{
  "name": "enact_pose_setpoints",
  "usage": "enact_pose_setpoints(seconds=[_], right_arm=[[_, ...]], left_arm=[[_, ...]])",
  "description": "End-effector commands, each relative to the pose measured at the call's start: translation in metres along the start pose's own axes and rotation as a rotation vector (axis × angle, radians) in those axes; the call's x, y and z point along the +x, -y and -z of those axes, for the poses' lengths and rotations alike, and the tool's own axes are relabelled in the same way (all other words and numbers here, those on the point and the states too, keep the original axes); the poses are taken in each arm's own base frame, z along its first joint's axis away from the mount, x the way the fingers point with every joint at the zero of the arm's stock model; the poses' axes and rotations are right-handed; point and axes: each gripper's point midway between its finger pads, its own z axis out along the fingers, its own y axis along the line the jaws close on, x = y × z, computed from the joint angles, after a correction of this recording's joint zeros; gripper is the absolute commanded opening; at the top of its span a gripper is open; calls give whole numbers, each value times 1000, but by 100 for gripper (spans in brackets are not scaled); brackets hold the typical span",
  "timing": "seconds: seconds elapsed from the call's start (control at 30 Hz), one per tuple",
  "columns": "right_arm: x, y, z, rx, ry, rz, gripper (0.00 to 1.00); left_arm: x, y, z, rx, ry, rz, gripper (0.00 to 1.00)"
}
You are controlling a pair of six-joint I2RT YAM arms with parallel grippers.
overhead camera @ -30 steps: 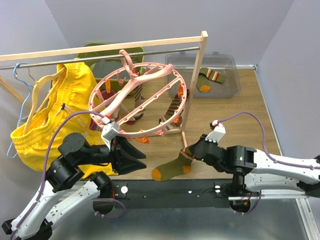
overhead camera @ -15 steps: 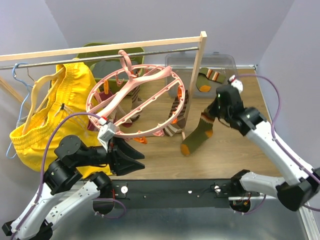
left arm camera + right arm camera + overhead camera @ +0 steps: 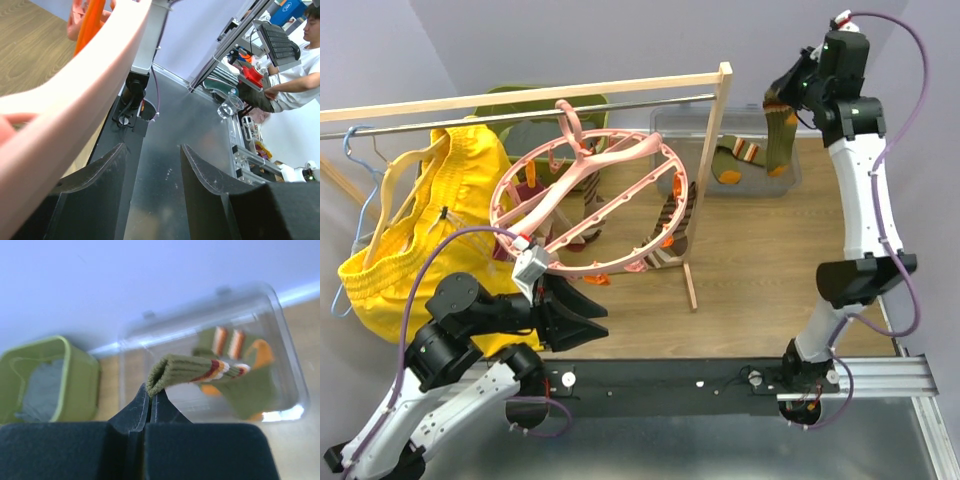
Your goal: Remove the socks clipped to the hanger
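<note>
The pink ring hanger (image 3: 582, 172) hangs by its hook from the rail, with brown-green striped socks (image 3: 669, 226) clipped to its right and middle. My right gripper (image 3: 794, 88) is raised high at the back right, shut on the cuff of an olive green sock (image 3: 780, 132) that dangles over the clear bin (image 3: 670, 125). In the right wrist view the jaws (image 3: 150, 392) pinch that sock's cuff (image 3: 186, 371). Another olive-orange sock (image 3: 732, 160) lies in the bin. My left gripper (image 3: 588, 315) is open and empty just below the ring's near rim (image 3: 75, 95).
Yellow shorts (image 3: 415, 230) hang on a cream hanger (image 3: 358, 150) at the left. A green bin (image 3: 535, 105) stands behind the rail. The rack's wooden post (image 3: 705, 190) stands between the hanger and the clear bin.
My right arm has swung up and back with the olive sock, from low near the front of the table to high over the clear bin. The left arm has barely moved.
</note>
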Motion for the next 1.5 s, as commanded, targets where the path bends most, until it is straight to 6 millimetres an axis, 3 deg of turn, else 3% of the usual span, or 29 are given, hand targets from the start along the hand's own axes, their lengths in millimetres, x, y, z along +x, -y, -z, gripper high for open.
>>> enact_pose_setpoints(seconds=[0.0, 0.07, 0.1, 0.17, 0.27, 0.3, 0.4, 0.43, 0.47, 0.5, 0.53, 0.57, 0.63, 0.67, 0.7, 0.77, 0.8, 0.87, 0.9, 0.93, 1.0, 1.03, 1.13, 1.17, 1.23, 1.27, 1.4, 1.47], right_arm=[[-9, -23, -12, -105, -24, 20, 1], [-8, -23, -23, -110, -12, 7, 1], [11, -15, -35, -93, -58, 5, 1], [28, -9, -48, -87, -88, 1, 2], [76, 10, -66, -43, -221, -3, 33], [90, 14, -71, -34, -266, 0, 48], [123, 26, -69, -10, -372, 2, 64], [121, 26, -60, -13, -369, 5, 68], [140, 34, -57, 6, -407, 6, 70], [143, 36, -52, 7, -409, 6, 76], [133, 31, -36, -11, -375, 10, 77], [152, 40, -31, 3, -408, 13, 84], [159, 39, -15, -10, -408, 16, 85], [153, 32, 3, -38, -386, 20, 85], [174, 40, 10, -23, -433, 17, 86], [177, 28, 39, -62, -419, 29, 86], [202, 34, 47, -51, -470, 29, 86], [220, 27, 68, -78, -496, 37, 86], [217, 21, 86, -109, -472, 34, 86], [240, 28, 95, -106, -522, 34, 86], [250, 17, 121, -189, -546, 36, 86], [264, 22, 129, -194, -581, 41, 85], [273, 7, 160, -321, -601, 59, 85], [286, -4, 172, -420, -645, 57, 84], [292, -19, 190, -542, -651, 58, 84], [307, -26, 198, -596, -686, 67, 85], [347, -46, 211, -645, -749, 128, 85], [353, -60, 211, -644, -713, 114, 85]], left_arm=[[-11, 5, 3, -6, 35, -39, 56], [-11, 5, 3, -7, 36, -42, 56], [-11, 5, 4, -9, 36, -47, 56], [-11, 4, 4, -15, 32, -53, 56], [-10, 3, 5, -26, 23, -62, 56], [-9, 2, 6, -29, 20, -61, 56], [-8, 0, 6, -37, 25, -62, 56], [-8, 0, 6, -39, 25, -58, 56], [-8, 0, 7, -36, 27, -63, 56], [-8, 0, 7, -38, 29, -64, 56], [-7, -1, 6, -39, 28, -65, 56], [-7, -1, 6, -39, 28, -69, 56], [-6, -2, 5, -37, 19, -71, 56], [-6, -4, 4, -42, 15, -69, 56], [-5, -4, 4, -42, 10, -71, 56], [-4, -6, 3, -43, 1, -71, 56], [-3, -7, 2, -42, -3, -69, 56], [-1, -8, 1, -43, -9, -65, 56], [-1, -9, 1, -43, -12, -65, 56], [0, -9, 1, -42, -13, -67, 56], [-1, -10, 1, -51, -14, -69, 56], [-2, -9, 1, -51, -11, -74, 56], [-4, -10, 2, -66, -10, -77, 56], [-5, -10, 2, -69, -8, -75, 56], [-7, -11, 4, -84, 5, -75, 56], [-8, -10, 5, -89, 13, -76, 56], [-16, -6, 9, -97, 55, -61, 56], [-19, -2, 12, -94, 79, -55, 56]])
